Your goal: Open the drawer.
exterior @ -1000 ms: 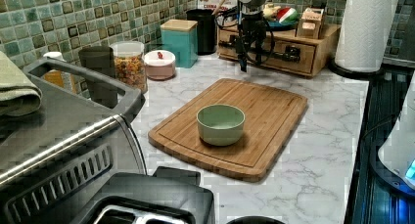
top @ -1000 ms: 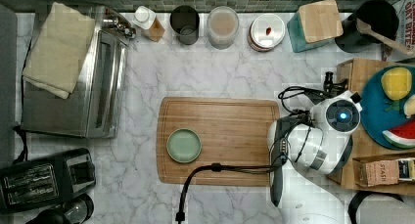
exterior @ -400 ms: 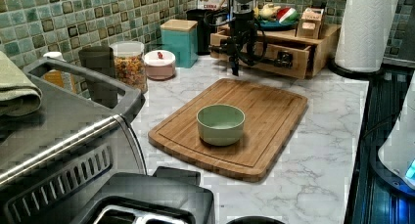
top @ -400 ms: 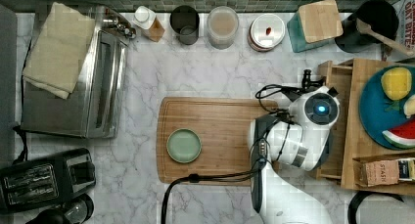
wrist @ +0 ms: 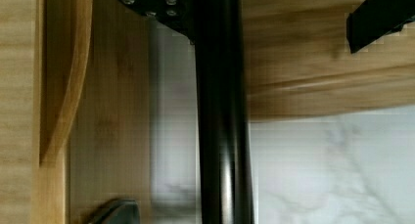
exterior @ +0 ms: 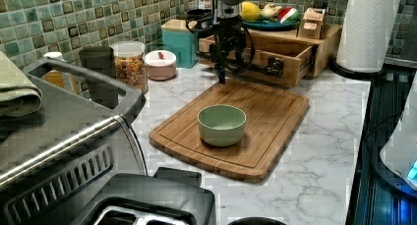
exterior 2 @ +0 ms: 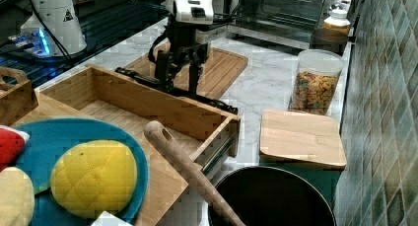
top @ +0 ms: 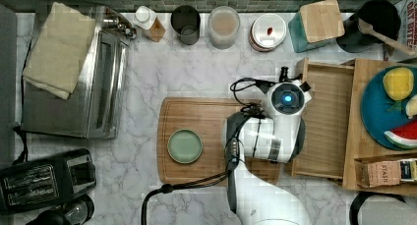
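Most of the job looks done to me: the drawer point(top: 324, 119) is pulled well out of its box point(top: 378, 126), sticking out toward the board point(top: 196, 136) at the top view's right, with its bare wooden floor showing. The gripper point(exterior 2: 180, 73) stands at the handle point(exterior 2: 148, 80), fingers straddling the black bar with a gap between them, so apart, not clamped, as far as I can tell. What's left is maybe a last bit of pull and letting go. The right view shows the side rail point(exterior 2: 217, 154) and how far it's out; the top view has the arm covering the handle. The wrist view gives the bar point(wrist: 222, 111) up close over marble and board edge.
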You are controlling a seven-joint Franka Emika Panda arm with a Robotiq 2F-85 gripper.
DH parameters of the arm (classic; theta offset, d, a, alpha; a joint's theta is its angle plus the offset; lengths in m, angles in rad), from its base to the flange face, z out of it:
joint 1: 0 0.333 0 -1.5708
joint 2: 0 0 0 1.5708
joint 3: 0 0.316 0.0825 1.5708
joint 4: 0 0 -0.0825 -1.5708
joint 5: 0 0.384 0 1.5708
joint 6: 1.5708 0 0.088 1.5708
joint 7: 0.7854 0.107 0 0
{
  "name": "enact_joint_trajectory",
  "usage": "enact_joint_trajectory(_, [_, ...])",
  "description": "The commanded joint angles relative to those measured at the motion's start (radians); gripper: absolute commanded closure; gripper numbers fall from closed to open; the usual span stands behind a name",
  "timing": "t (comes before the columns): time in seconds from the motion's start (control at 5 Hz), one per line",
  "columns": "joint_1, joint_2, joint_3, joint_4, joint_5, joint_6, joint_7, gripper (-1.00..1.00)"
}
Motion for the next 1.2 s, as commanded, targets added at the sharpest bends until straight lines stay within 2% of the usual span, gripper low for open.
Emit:
enact_joint_trajectory(0.2, [0.125,-0.084,0.108,-0.061,0.114,0.057,0.206,-1.0])
enact_joint_trajectory(0.4, [0.108,-0.134,0.137,-0.144,0.216,0.175,0.171,-1.0])
enact_joint_trajectory(0.6, [0.109,-0.134,0.136,-0.143,0.216,0.175,0.171,-1.0])
enact_joint_trajectory(0.8, [0.172,-0.134,0.075,-0.143,0.236,0.174,0.156,-1.0])
enact_joint_trajectory(1.0, [0.13,-0.134,0.116,-0.143,0.223,0.175,0.166,-1.0])
enact_joint_trajectory(1.2, [0.119,-0.134,0.127,-0.143,0.219,0.175,0.169,-1.0])
